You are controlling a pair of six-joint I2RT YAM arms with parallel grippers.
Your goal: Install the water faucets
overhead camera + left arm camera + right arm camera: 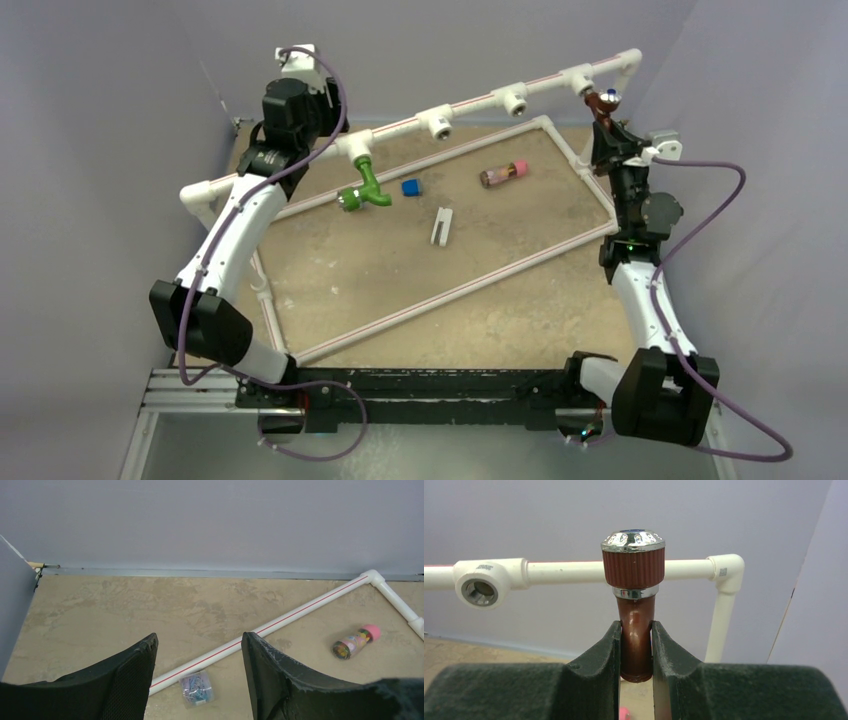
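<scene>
- At far right, right gripper (636,635): fingers clamped on the stem of the dark reddish-brown bent faucet with a ribbed, chrome-rimmed cap (634,565), held upright just in front of the raised white plastic pipe (564,571).
- Left gripper (200,647): fingers apart, nothing between them, above the tan tabletop (100,610).
- Bright green bent faucet (364,187): upper end at a white tee fitting (355,148) on that pipe, left side.
</scene>
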